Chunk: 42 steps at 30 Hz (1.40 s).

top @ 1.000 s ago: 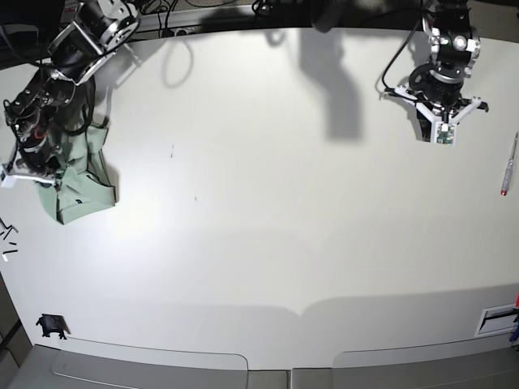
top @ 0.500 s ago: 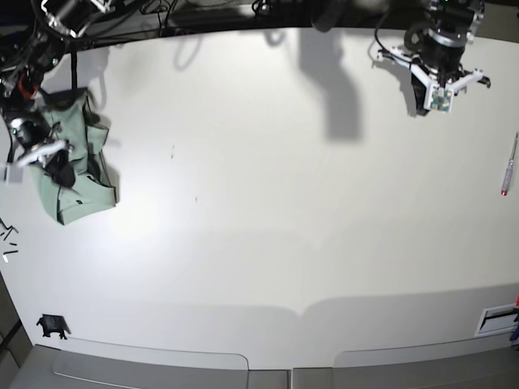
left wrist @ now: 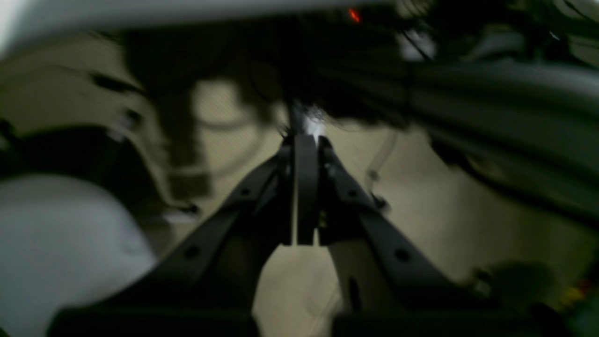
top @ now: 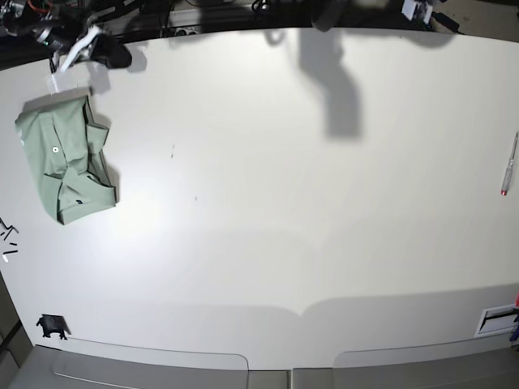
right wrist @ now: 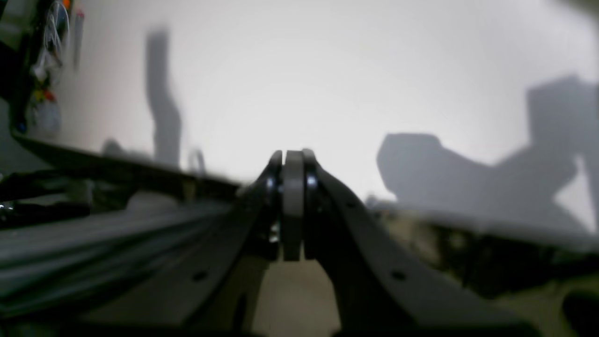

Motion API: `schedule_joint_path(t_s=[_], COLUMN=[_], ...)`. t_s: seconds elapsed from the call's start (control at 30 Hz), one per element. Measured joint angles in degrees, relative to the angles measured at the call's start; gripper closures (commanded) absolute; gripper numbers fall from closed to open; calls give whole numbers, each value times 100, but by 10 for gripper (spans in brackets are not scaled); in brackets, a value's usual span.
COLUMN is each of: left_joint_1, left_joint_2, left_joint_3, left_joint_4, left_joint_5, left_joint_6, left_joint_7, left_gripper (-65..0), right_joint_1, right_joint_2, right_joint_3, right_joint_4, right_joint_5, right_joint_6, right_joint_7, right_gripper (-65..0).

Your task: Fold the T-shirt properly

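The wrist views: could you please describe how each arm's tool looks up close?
Both match: the left tool and right tool have matte black, V-spread finger arms with small round holes, tipped by flat grey pads. Both views are blurred, so no markings can be read.

This looks like a robotics lab or test bench. A broad, plain white tabletop (top: 284,203) fills the base view, lit hard from above so arm shadows fall across it. Beyond the right gripper (top: 109,53) at the far edge, bundled black cables (top: 174,14) run along the back. A pen (top: 509,164) lies near one side, and a small black clip-like part (top: 51,326) sits at the near corner.
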Motion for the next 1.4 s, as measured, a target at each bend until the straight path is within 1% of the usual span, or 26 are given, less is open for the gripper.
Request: schedule_joint_path(t_s=[0.1,0.23,0.27,0.33,0.4,0.43,0.47,0.5,0.67,0.7,0.73,0.77,0.83,0.87,0.93,1.0,1.03,1.1,1.17,1.23,1.27,1.33,1.4], left_joint_1=[306,629,647,627,614,623,629,625,610,603,599,597,415,221,-186,-649,-879,-1316,-1707,-2063,-2221,-2520,-2796], left_joint_2=[-299,-584,-616,-616,-610,-595,-586,-586,-586,-586,-586,-581,-570,-568,-579,-573,-555,-555,-542,-538,-514,-435,-328], left_joint_3=[-4,-9,-9,-9,-9,-9,-9,7,13,13,13,13,28,70,210,417,531,767,1064,1381,1517,1759,1950], left_joint_4=[2,4,4,4,15,-20,-181,-393,-1615,-1926,-2275,-2656,-3512,-3976,-4859,-5744,-6175,-6992,-7654,-8133,-8306,-8618,-8898], left_joint_5=[-186,-131,-131,-118,-151,-144,-136,-146,-105,-118,-111,-105,-98,-66,-81,-136,-131,-66,260,649,892,1462,1891], left_joint_6=[-2,-7,-2,-2,-111,-264,-354,-481,-717,-798,-857,-920,-1209,-1333,-1558,-1635,-1674,-1672,-1670,-1668,-1670,-1652,-1622], left_joint_7=[247,918,1097,1060,1268,1283,1235,1005,24,-116,-245,-337,-380,-387,-636,-964,-1102,-1279,-1451,-1716,-1873,-2201,-2507], left_gripper=[0,0,0,0,0,0,0,0,0,0,0,0,0,0,0,0,0,0,0,0,0,0,0], right_joint_1=[-527,-1231,-1394,-1692,-1853,-1884,-1880,-1878,-1862,-1864,-1864,-1847,-1832,-1840,-1814,-1596,-1410,-977,-546,-127,98,570,1064], right_joint_2=[-90,-168,-186,-190,-168,-170,-166,-153,-125,-125,-125,-120,-116,-81,55,236,278,308,293,289,299,310,295], right_joint_3=[0,-2,-4,-7,-7,-7,-7,-7,-15,-63,-177,-330,-734,-999,-1620,-2295,-2629,-3287,-3923,-4531,-4841,-5438,-6061], right_joint_4=[-2,4,4,4,4,4,4,4,4,2,-26,-90,-299,-444,-846,-1329,-1620,-2232,-2931,-3700,-4103,-4881,-5604], right_joint_5=[-46,-46,-46,-48,-52,-61,-55,-57,-70,-101,-291,-625,-1405,-1764,-2297,-2675,-2916,-3351,-3866,-4367,-4568,-4911,-5134], right_joint_6=[-2,0,-2,0,0,0,0,0,0,0,2,2,9,4,7,24,-4,7,-136,-216,-310,-527,-669], right_joint_7=[20,26,42,33,17,20,26,44,42,55,116,133,122,284,929,1132,1259,1268,1314,1530,1698,2061,2243], right_gripper=[0,0,0,0,0,0,0,0,0,0,0,0,0,0,0,0,0,0,0,0,0,0,0])
